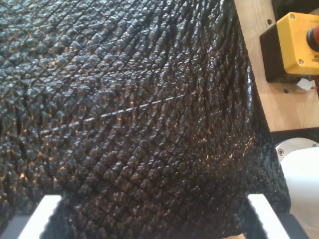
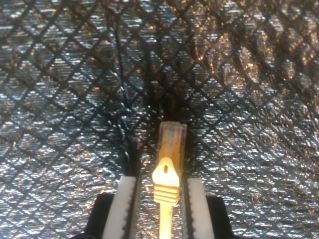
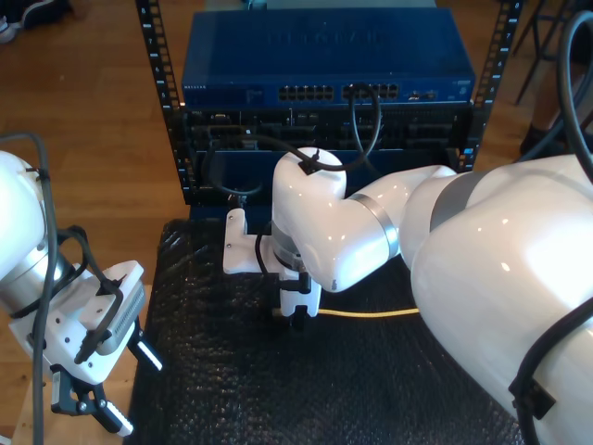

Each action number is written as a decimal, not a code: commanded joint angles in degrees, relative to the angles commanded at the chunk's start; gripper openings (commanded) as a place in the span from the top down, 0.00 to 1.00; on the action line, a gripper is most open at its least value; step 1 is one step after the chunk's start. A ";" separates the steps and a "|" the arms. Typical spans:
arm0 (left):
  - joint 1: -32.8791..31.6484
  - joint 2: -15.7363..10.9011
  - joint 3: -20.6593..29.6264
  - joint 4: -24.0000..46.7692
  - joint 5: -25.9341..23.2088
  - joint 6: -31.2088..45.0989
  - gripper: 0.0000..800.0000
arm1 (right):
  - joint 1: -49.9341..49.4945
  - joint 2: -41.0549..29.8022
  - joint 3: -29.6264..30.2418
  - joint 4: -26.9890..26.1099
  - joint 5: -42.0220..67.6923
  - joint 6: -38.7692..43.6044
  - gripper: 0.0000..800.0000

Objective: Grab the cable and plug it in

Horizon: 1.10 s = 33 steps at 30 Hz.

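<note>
The cable [image 2: 169,174], yellow with a clear plug at its tip, lay between the white fingers [image 2: 124,209] of my second tool [image 2: 160,211], which were closed against its boot, the plug pointing out over the black quilted mat [image 2: 249,99]. In the exterior view the cable [image 3: 371,314] ran along the mat [image 3: 213,371] toward that view's right from my second tool [image 3: 296,311]. My first tool [image 1: 154,214] stood wide open over the mat, holding nothing. A yellow stop-button box [image 1: 294,42] sat on the wooden surface [image 1: 281,107]. A blue network switch [image 3: 324,56] stood in the rack behind the mat.
</note>
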 joint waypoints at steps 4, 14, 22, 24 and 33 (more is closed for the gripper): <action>0.00 0.00 -0.09 0.00 0.09 0.00 0.00 | 0.00 0.00 0.09 0.00 0.00 0.00 0.74; 0.00 0.00 -0.18 0.00 0.09 0.00 0.00 | -0.09 -0.18 0.62 -0.53 0.00 0.00 0.74; 0.00 0.00 -0.18 0.00 0.18 0.00 0.00 | 0.00 -0.44 0.62 -0.53 0.00 0.00 0.83; 0.00 0.00 -0.18 0.00 0.18 0.00 0.00 | 0.00 -0.53 0.53 -0.53 0.00 0.00 0.83; 0.00 0.00 -0.26 0.00 0.18 0.00 0.00 | 0.00 -0.53 0.79 -0.62 0.00 0.00 0.92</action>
